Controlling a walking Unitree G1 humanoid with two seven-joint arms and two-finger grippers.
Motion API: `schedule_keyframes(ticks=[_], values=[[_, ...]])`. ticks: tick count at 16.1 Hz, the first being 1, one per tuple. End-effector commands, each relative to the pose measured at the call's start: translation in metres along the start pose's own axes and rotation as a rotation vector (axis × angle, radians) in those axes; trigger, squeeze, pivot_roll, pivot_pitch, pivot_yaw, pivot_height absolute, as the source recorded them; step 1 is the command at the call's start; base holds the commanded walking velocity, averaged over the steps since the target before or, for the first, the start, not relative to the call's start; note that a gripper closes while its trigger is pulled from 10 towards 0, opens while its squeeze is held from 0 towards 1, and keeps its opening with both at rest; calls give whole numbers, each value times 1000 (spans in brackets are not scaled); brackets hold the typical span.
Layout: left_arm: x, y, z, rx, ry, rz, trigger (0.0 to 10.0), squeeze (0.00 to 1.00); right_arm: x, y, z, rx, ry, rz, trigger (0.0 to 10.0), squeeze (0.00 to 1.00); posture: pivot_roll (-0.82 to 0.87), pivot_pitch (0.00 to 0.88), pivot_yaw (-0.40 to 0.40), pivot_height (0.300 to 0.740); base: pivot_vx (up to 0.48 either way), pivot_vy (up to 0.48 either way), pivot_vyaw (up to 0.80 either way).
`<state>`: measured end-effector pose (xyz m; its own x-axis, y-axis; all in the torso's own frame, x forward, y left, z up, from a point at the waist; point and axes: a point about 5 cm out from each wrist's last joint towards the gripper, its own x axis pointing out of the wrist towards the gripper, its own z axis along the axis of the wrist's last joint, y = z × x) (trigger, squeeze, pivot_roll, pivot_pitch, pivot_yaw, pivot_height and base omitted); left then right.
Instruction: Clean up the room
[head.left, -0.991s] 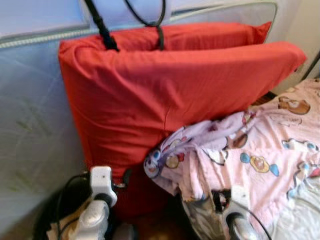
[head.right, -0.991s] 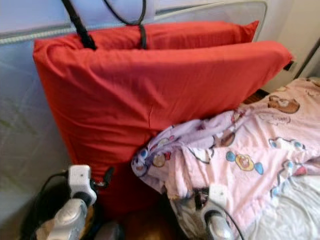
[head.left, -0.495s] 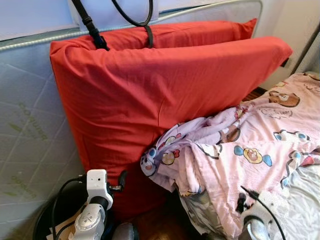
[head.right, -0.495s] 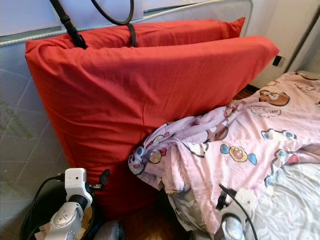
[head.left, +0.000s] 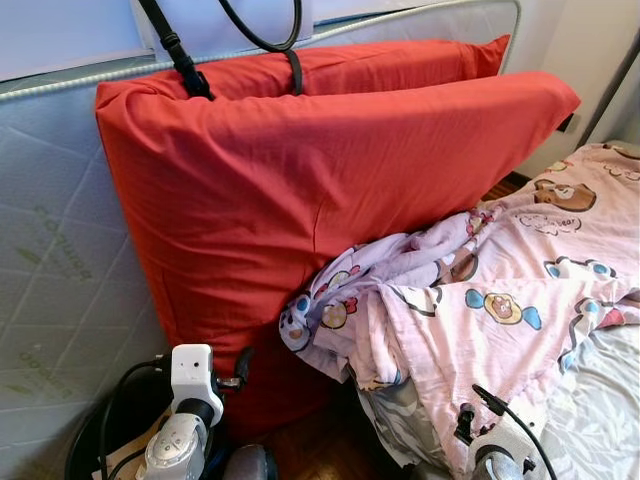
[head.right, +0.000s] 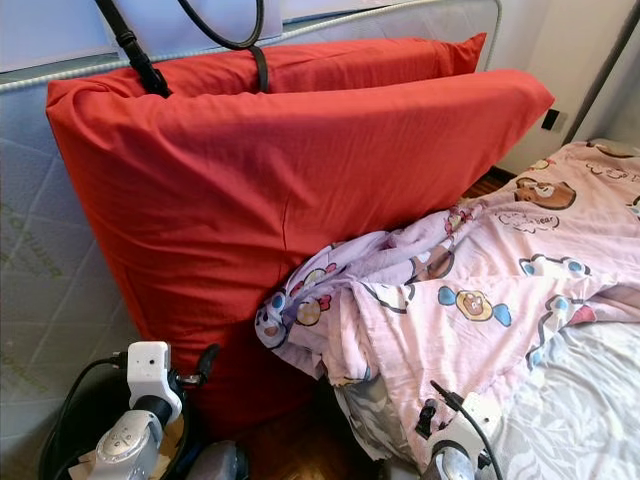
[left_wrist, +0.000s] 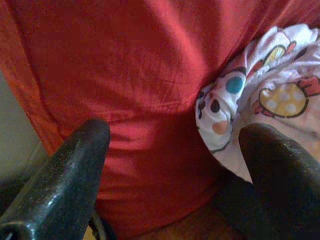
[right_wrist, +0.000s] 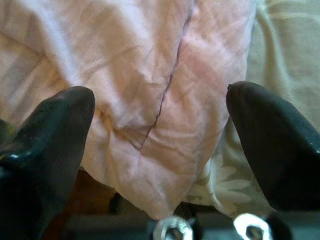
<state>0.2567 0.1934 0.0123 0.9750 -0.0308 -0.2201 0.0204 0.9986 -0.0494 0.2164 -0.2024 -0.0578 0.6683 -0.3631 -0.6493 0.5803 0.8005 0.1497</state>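
A large folded red cushion stands on edge against an upright mattress (head.left: 60, 260). A pink patterned blanket (head.left: 500, 300) lies crumpled on the bed, its bunched corner (left_wrist: 260, 95) resting against the cushion. My left gripper (left_wrist: 175, 155) is open, low in front of the cushion's bottom and the blanket corner, holding nothing. My right gripper (right_wrist: 160, 135) is open just above the blanket's pale underside (right_wrist: 150, 90). Both wrists show at the bottom of the eye views, the left wrist (head.left: 190, 400) and the right wrist (head.left: 495, 450).
Black straps (head.left: 180, 50) hang over the top of the cushion. A grey sheet (head.left: 600, 400) covers the bed at the right. Dark wooden floor (head.left: 320, 450) lies between the cushion and the bed. A black cable (head.left: 110, 420) loops by the left arm. A wall (head.left: 590, 40) stands at the far right.
The view has shifted and sharpened. My right wrist has dropped lower and moved right along the blanket's edge. The left wrist stays in about the same place.
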Motion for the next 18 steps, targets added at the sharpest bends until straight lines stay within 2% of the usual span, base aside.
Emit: schedule_keyframes(ticks=[1,4,5,8,12,14,18], values=[[6,-1,8,26,-13,-27,10000,0,1,5,1,-24,18,16,10000,0,30,0,14,606,0,0,0],[15,4,23,43,-41,-33,10000,0,3,4,8,-23,4,4,10000,0,37,17,17,606,0,0,0],[14,6,25,46,-48,-31,10000,0,5,3,11,-20,2,-2,10000,0,39,30,18,606,0,0,0],[6,8,21,46,-43,-23,10000,0,7,2,16,-26,3,-5,10000,0,44,58,16,606,0,0,0],[-14,11,11,42,-25,-11,10000,0,8,9,18,-78,16,25,10000,0,55,90,14,606,0,0,0],[-23,11,8,45,-12,-9,10000,0,8,6,15,-82,35,1,10000,0,61,106,14,606,0,0,0],[-29,13,9,47,0,-4,10000,0,6,-2,7,-121,66,-53,10000,0,62,130,16,606,0,0,0]])
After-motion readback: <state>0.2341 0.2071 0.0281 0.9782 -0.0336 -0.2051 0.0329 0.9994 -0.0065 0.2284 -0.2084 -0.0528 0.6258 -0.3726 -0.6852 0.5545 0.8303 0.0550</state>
